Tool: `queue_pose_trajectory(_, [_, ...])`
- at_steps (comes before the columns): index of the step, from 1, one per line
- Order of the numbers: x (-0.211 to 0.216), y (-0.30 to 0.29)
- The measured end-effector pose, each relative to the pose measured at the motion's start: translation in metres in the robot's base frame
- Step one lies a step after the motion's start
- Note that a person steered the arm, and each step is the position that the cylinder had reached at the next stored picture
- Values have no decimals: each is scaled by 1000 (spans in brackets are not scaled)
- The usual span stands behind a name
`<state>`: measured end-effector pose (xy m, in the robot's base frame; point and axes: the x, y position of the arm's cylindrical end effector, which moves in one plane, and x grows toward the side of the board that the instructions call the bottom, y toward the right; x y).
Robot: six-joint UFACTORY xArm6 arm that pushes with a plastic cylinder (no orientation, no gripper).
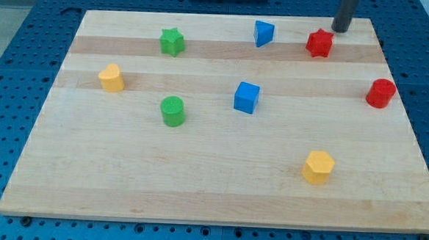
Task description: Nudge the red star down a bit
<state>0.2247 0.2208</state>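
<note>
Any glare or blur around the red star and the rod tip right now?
Camera view: even lighting, no glare on the board; red star sharp, with a soft shadow; my tip, just to its upper right, is slightly soft but readable.

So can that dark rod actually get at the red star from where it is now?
Probably yes. My tip sits just to the upper right of the red star, close by, with no block between them. The nearest other one, a blue block, lies off to the star's left.

The whole pale wooden board [219, 179] is seen by a single camera from above its near edge, tilted down, at moderate distance.
</note>
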Motion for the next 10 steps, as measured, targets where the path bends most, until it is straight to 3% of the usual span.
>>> queue_pose_trajectory(3, [0, -35])
queue_pose_trajectory(10, [20, -54])
